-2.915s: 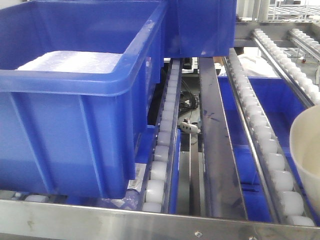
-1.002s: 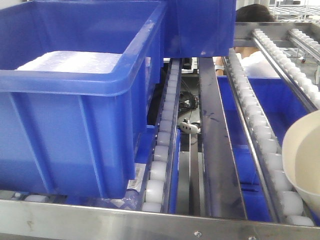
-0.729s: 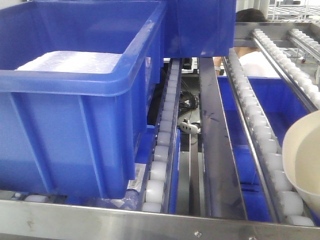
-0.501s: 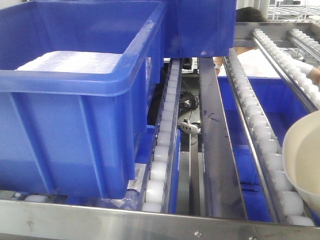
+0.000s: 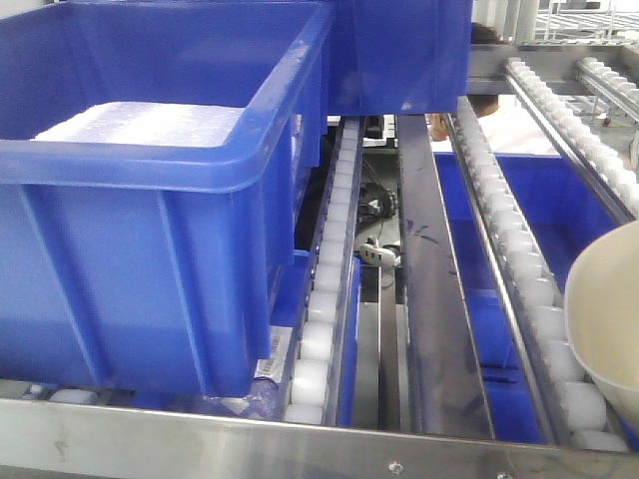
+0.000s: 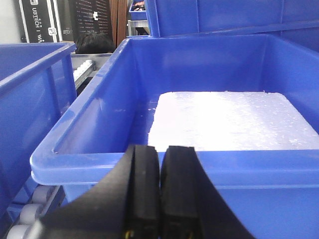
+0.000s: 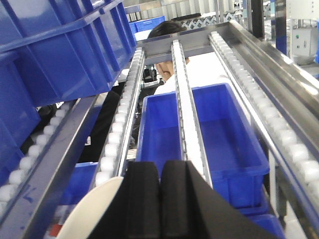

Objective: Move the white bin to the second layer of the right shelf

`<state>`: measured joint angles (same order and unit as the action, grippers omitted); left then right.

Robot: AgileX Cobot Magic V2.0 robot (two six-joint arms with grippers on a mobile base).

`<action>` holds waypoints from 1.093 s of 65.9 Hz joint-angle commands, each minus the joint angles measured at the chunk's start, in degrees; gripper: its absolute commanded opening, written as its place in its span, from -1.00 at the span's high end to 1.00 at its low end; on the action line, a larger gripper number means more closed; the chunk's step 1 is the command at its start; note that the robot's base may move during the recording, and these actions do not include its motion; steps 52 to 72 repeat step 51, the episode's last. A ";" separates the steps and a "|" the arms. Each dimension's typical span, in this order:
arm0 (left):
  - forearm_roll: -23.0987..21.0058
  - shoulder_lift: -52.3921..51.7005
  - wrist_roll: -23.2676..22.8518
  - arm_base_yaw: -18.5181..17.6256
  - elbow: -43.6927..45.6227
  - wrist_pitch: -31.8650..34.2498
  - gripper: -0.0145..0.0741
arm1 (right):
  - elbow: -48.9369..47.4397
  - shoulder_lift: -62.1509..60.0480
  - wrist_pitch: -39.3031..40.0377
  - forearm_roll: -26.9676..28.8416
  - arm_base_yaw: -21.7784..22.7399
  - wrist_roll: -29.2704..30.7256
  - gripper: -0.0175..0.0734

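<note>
We locate the white bin (image 5: 605,324) at the right edge of the front view, cut off by the frame, tilted so that its mouth faces left and slightly upward. It sits by the nearer roller lane (image 5: 519,259) of the right shelf second layer (image 5: 429,299); whether its base touches the rollers we cannot tell. In the right wrist view a curved section of the bin's rim (image 7: 92,209) appears at lower left, just beside the right gripper (image 7: 160,209).

The right gripper's two black pads (image 7: 143,199) are pressed nearly together. We judge that the bin is clamped by its wall, but the contact is hidden.

The left gripper (image 6: 160,194) is closed on nothing, pads touching. It is parked low in its frame in front of the large blue crate (image 6: 199,164), which holds a white foam slab (image 6: 224,119). We judge this arm idle, held clear of the placement lane.

The lanes run away from the camera between grey rails (image 5: 424,249), so a bin set flat should bridge two roller rows. The tilt suggests placement is incomplete: the bin must be levelled. A smaller blue crate (image 7: 199,129) lies on the level below.
</note>
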<state>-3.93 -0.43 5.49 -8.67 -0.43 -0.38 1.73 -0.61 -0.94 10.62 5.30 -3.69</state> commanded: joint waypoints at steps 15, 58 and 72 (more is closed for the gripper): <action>-0.29 -0.76 -0.43 -0.11 -1.90 4.99 0.48 | -0.95 -1.16 4.53 -1.80 0.10 0.22 0.56; -0.29 -0.76 -0.43 -0.11 -1.90 4.99 0.48 | -0.95 -1.16 4.53 -1.80 0.10 0.22 0.56; -0.29 -0.76 -0.43 -0.11 -1.90 4.99 0.48 | -0.95 -1.16 4.53 -1.80 0.10 0.22 0.56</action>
